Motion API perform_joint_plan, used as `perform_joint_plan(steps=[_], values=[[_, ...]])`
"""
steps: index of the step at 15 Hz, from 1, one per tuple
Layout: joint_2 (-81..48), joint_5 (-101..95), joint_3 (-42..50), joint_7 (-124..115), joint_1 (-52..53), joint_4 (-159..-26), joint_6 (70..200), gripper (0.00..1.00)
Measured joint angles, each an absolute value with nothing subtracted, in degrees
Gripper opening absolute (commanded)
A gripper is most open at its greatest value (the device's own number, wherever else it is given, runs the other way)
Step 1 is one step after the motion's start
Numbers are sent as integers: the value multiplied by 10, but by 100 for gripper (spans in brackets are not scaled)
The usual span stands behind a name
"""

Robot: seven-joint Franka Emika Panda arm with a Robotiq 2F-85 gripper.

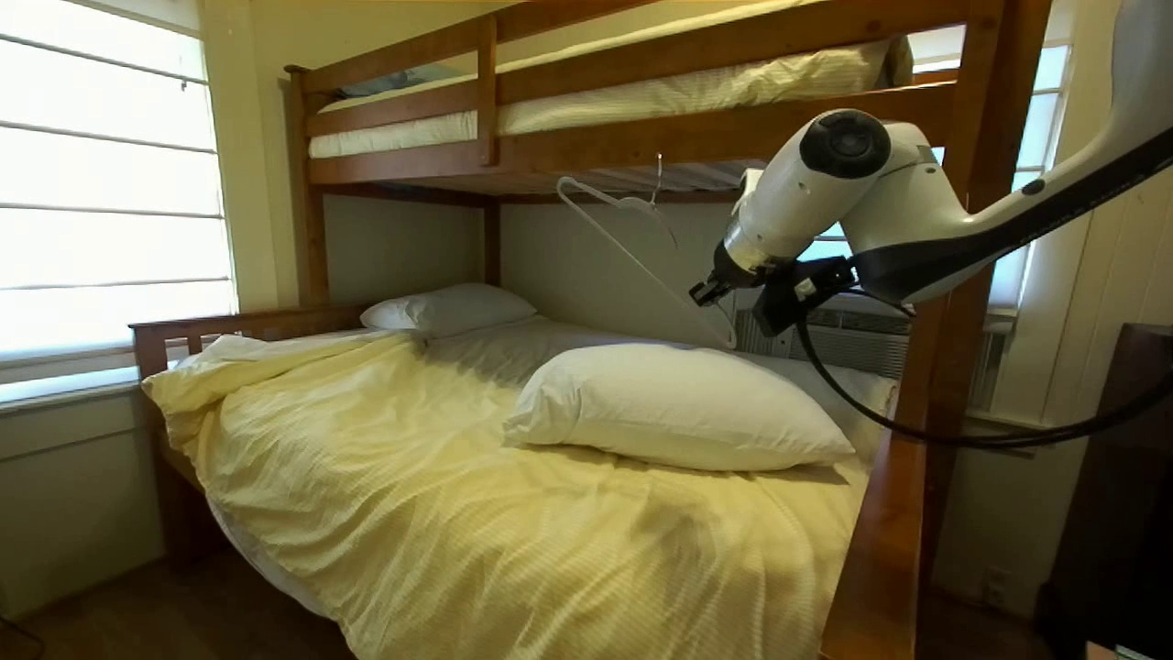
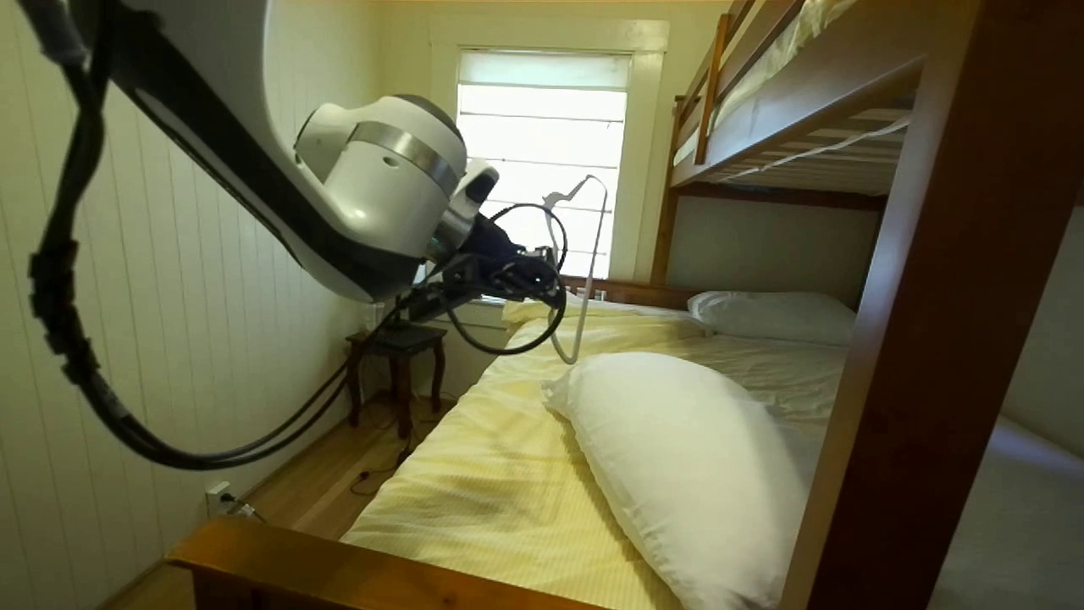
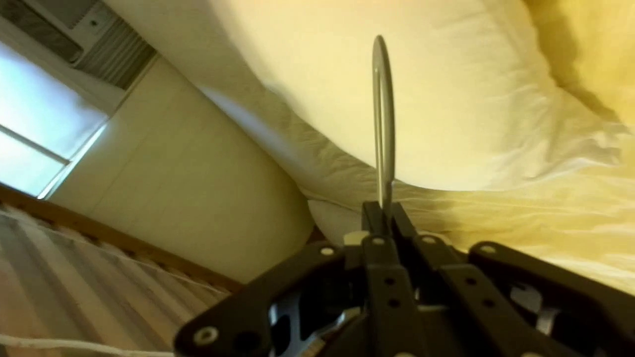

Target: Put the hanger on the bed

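Nearest in an exterior view, the bed [image 1: 884, 550] shows a smooth wooden end at 4 o'clock; its pale yellow comforter [image 1: 440, 513], finely ribbed and heavily creased, spreads around 7. A plump, rounded white pillow [image 1: 678, 403] lies closer to the centre at 4. Next, at 2, the gripper [image 1: 704, 291] on a white-and-black arm [image 1: 916, 211] has its jaws clenched on a slim bar of the hanger [image 3: 389, 129], which is in the air over the bed. The hanger is a thin, pale triangle, its small hook pointing to 12; in the wrist view it rises from between the jaws as a narrow loop. Farther back, a flatter pillow [image 1: 449, 310] lies at 9 and the brown upper bunk [image 1: 568, 151] runs across 12.
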State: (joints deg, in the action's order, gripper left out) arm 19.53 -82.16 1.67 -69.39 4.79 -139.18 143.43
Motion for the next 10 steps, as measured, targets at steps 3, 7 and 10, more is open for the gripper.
perform_joint_plan(steps=[3,7,10], values=[[188,-794,21,-697,49,-1417,1530,1],[176,-768,76,-685,48,-1446,1678,1],[151,-738,133,-640,49,-1477,1788,5]])
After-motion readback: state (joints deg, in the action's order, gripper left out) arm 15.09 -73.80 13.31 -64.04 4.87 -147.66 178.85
